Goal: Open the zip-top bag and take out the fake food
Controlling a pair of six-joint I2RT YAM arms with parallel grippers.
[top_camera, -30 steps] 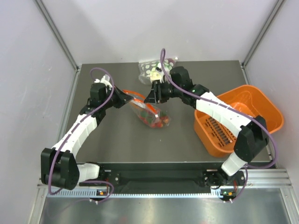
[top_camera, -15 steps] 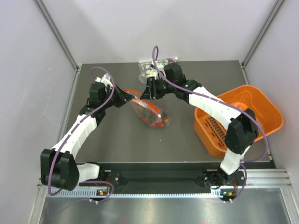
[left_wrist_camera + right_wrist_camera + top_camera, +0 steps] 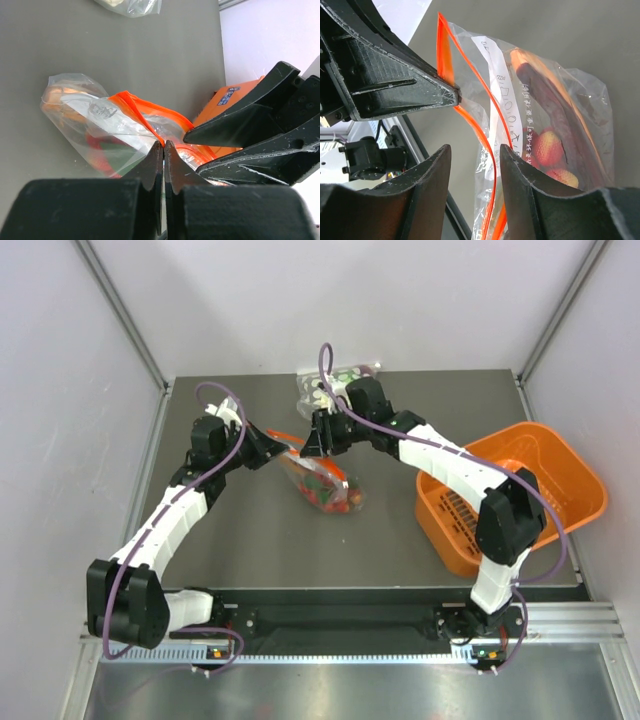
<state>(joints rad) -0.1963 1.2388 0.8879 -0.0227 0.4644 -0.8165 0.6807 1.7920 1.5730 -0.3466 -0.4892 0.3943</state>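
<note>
A dark grey table (image 3: 250, 540) fills the middle of the top view. Plain pale walls (image 3: 340, 300) close it at the back and both sides, with thin metal posts (image 3: 120, 310) in the upper corners. A silver rail (image 3: 580, 625) runs along the bottom edge. The light is soft and even.

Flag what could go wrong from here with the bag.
1. The left gripper pinches only the thin edge of the zip strip; a hard pull may slip it free.
2. The right gripper is open around the strip; closing may catch both lips, so the bag won't open.
3. Food lies loose inside; it could tumble out.
</note>
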